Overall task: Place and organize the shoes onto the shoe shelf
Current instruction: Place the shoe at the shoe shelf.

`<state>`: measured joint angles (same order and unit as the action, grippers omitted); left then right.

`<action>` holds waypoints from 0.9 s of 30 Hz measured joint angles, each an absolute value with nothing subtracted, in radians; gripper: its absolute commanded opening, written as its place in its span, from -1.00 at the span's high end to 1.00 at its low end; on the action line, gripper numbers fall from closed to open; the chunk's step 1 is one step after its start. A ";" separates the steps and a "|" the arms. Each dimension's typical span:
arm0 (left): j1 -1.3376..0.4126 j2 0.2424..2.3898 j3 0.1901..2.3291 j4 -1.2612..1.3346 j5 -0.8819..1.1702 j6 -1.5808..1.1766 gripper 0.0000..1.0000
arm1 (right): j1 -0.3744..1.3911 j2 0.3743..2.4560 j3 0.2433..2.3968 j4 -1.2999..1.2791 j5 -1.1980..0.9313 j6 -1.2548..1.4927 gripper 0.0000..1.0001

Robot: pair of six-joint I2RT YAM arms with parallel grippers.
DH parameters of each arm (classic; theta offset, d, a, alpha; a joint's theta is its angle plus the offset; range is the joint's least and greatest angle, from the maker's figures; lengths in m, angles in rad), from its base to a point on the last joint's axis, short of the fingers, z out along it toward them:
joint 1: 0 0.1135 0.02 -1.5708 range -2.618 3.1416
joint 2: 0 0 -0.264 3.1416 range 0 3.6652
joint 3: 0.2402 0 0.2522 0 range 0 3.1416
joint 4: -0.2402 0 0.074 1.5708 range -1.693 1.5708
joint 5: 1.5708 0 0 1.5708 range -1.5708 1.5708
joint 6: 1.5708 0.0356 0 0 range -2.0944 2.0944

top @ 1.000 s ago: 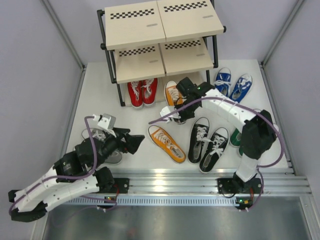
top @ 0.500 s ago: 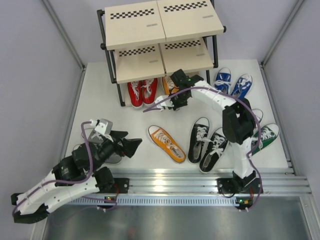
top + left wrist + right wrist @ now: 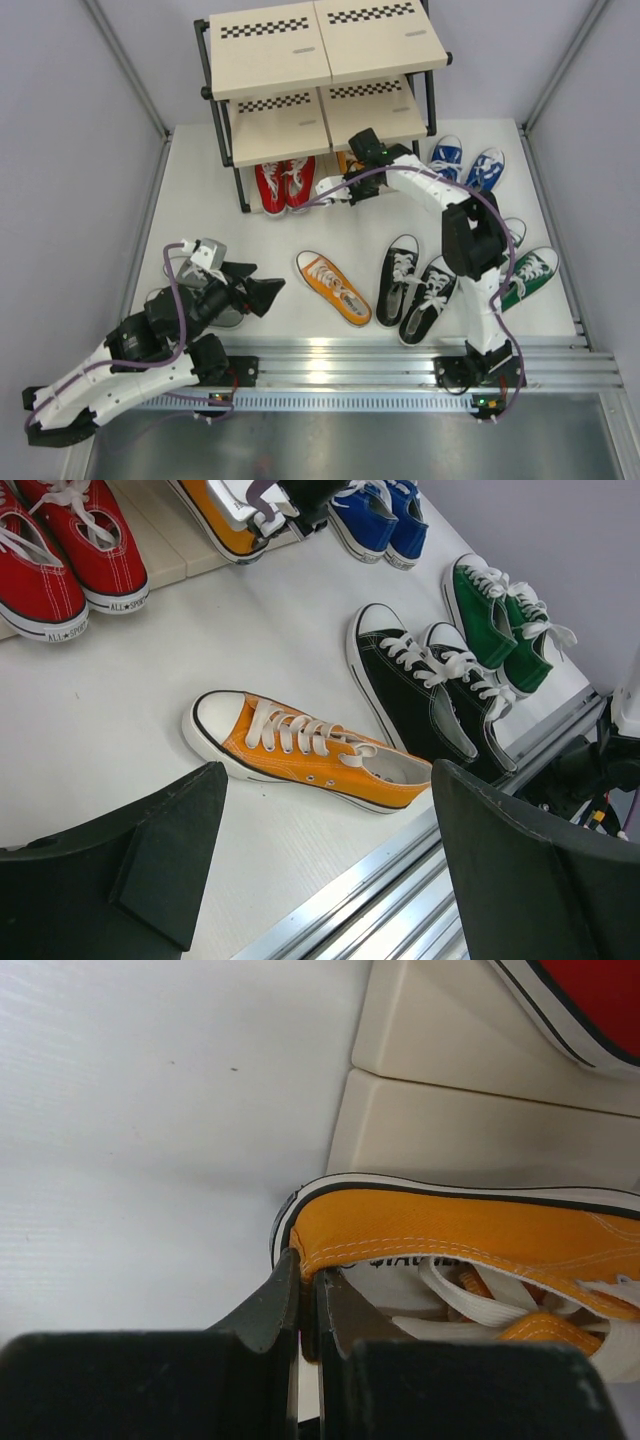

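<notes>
The shoe shelf [image 3: 270, 62] stands at the back, with a red pair [image 3: 284, 184] on its bottom board [image 3: 450, 1120]. My right gripper [image 3: 352, 180] [image 3: 308, 1300] is shut on the heel collar of an orange shoe [image 3: 470, 1225], whose sole rests at the edge of that board, right of the red pair. Its mate, the other orange shoe [image 3: 333, 288] [image 3: 300, 748], lies on the table. My left gripper [image 3: 262, 290] [image 3: 330, 830] hangs open and holds nothing, just short of that shoe.
A black pair [image 3: 415, 285] lies right of the loose orange shoe, a green pair [image 3: 525, 275] at the right edge, and a blue pair [image 3: 465, 168] by the shelf's right side. A grey shoe [image 3: 228, 316] peeks out under my left arm. A metal rail [image 3: 400, 360] borders the near edge.
My right gripper has carried the orange shoe from the table back to the shelf's bottom board. The left arm stayed about where it was.
</notes>
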<state>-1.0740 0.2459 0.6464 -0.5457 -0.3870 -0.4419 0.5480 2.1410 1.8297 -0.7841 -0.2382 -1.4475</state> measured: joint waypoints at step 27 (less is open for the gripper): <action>-1.074 0.246 0.645 -0.545 -0.381 -0.442 -0.77 | 0.527 2.156 1.837 -0.639 -0.196 -1.439 0.11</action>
<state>-1.0740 0.2459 0.6445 -0.5453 -0.3805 -0.4416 0.5270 2.1555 1.8374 -0.6392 -0.1963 -1.4391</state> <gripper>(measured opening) 0.885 0.423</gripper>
